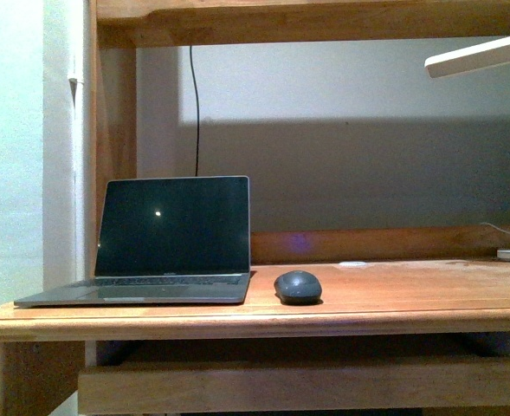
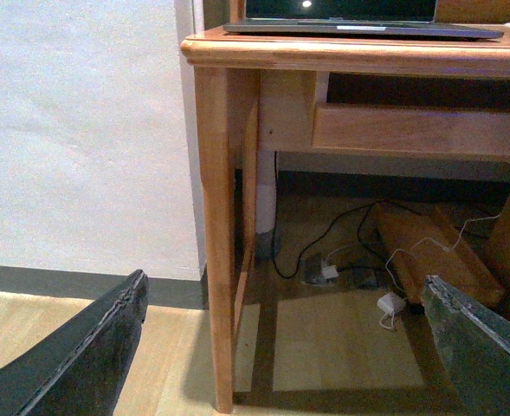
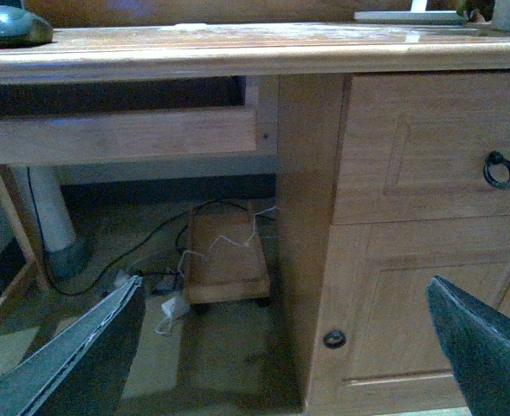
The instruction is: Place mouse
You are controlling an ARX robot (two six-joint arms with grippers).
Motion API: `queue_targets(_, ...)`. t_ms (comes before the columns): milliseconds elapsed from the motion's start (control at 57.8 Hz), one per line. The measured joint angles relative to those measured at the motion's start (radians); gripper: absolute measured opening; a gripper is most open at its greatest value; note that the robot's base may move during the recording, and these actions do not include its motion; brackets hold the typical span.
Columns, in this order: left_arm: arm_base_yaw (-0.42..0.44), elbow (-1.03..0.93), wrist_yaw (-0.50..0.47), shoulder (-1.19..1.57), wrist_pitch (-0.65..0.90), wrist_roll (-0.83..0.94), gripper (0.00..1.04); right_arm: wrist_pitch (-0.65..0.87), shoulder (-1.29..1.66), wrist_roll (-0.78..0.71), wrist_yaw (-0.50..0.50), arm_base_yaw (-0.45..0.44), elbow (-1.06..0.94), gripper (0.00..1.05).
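The front view shows none of the robot's body. In the left wrist view the left tool (image 2: 280, 347) appears as two dark grey, nearly black fingers (image 2: 81, 355), broad flat wedges with pale, scuffed, slightly ragged edges. The right tool (image 3: 280, 347) in the right wrist view has the same look: two dark slabs with a faint bluish-grey sheen, one finger (image 3: 488, 347) tapering to a blunt point, with thin light wear lines along the inner edges.
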Motion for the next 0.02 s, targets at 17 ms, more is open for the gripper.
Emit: queue_targets(17, 0.000, 0.000, 0.000, 0.000, 0.000, 0.000, 0.97, 0.000, 0.000, 0.000, 0.000, 0.000, 0.000, 0.97)
